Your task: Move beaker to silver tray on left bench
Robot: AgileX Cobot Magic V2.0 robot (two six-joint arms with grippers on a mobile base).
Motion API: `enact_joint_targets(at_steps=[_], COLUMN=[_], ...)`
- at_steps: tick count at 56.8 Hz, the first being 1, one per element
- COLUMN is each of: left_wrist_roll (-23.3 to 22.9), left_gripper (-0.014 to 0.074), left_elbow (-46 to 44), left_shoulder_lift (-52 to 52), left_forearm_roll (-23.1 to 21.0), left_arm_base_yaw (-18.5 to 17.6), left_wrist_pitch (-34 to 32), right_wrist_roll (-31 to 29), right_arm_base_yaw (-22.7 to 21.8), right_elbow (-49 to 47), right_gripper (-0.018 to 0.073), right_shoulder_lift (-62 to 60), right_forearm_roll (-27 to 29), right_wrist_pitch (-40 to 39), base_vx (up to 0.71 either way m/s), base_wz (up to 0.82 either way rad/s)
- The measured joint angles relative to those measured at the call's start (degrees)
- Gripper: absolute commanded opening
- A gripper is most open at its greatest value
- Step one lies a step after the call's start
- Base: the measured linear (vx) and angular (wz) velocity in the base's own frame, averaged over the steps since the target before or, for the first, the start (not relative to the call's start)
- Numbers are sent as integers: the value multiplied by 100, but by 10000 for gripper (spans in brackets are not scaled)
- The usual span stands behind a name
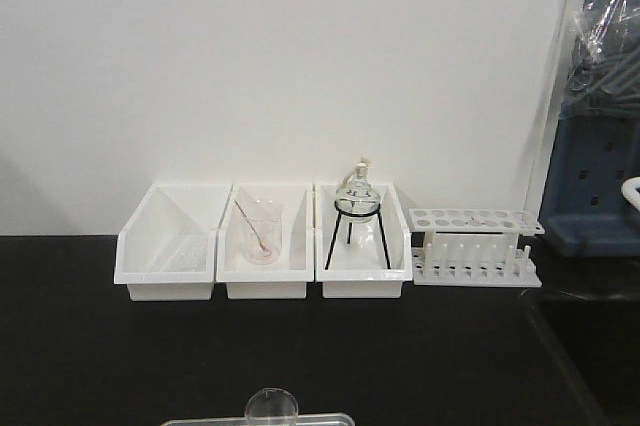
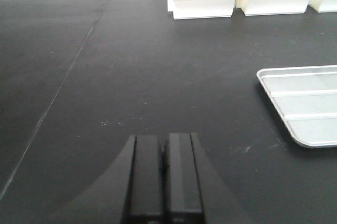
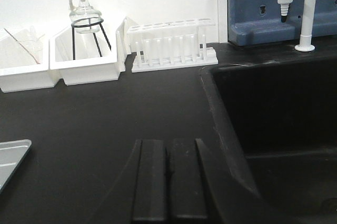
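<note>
The clear beaker shows only as a rounded rim at the bottom edge of the front view. It overlaps the far rim of the silver tray; its base is cut off, so I cannot tell whether it stands in the tray. The tray's left part lies bare on the black bench, to the right of my left gripper, which is shut and empty. My right gripper is shut and empty above the bench; a tray corner shows at its left. The beaker is out of both wrist views.
Three white bins stand against the white wall; the middle one holds a beaker with a thin reddish rod in it, the right one a flask on a black tripod. A white test tube rack stands to their right. A black sink and a tap lie right.
</note>
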Motion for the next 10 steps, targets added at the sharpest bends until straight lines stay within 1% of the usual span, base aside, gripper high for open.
enact_joint_targets(at_steps=[10], left_wrist_roll=[0], left_gripper=[1], left_elbow=[0], left_shoulder_lift=[0], left_forearm_roll=[0], left_arm_base_yaw=[0], left_wrist_pitch=[0], right_wrist_roll=[-12], right_arm_base_yaw=[0], right_elbow=[0], right_gripper=[-3], right_shoulder_lift=[0], right_forearm_roll=[0], right_wrist_pitch=[4], base_vx=[0], base_wz=[0])
